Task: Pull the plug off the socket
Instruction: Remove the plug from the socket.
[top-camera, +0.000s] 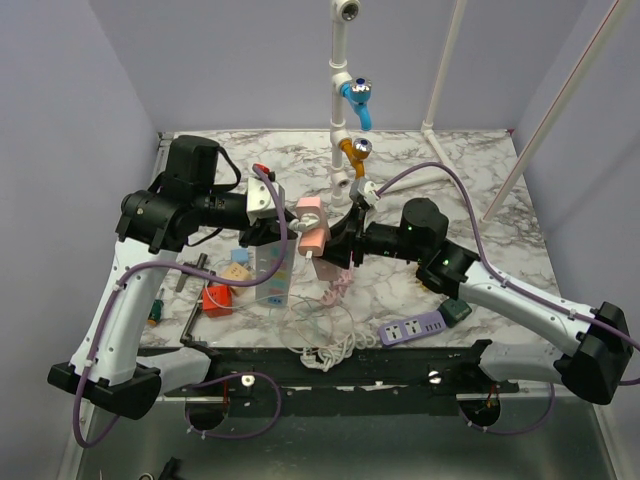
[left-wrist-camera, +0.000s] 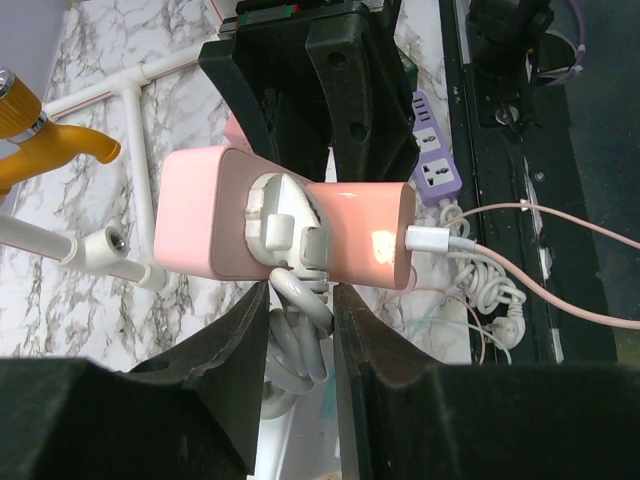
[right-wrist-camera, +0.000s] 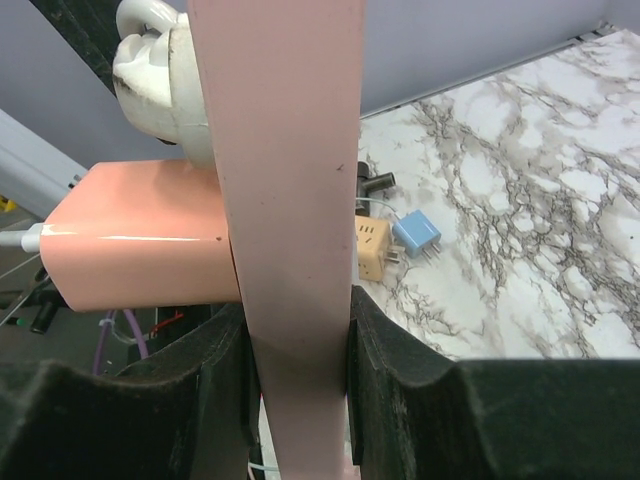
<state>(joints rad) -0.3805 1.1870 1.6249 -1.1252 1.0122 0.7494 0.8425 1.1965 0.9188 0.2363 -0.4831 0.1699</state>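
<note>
The right claw (right-wrist-camera: 298, 335) is clamped tight on the pink socket (right-wrist-camera: 290, 150), holding it up in the air above the marble desk (top-camera: 480, 200), right at the middle. In comes the left claw (left-wrist-camera: 298, 310), fingers pinched together on the neck of the white plug (left-wrist-camera: 285, 225), where its cord leaves. The plug sits fully seated in the socket's face. A purple power strip (top-camera: 412, 327) lies near the desk's front edge.
</note>
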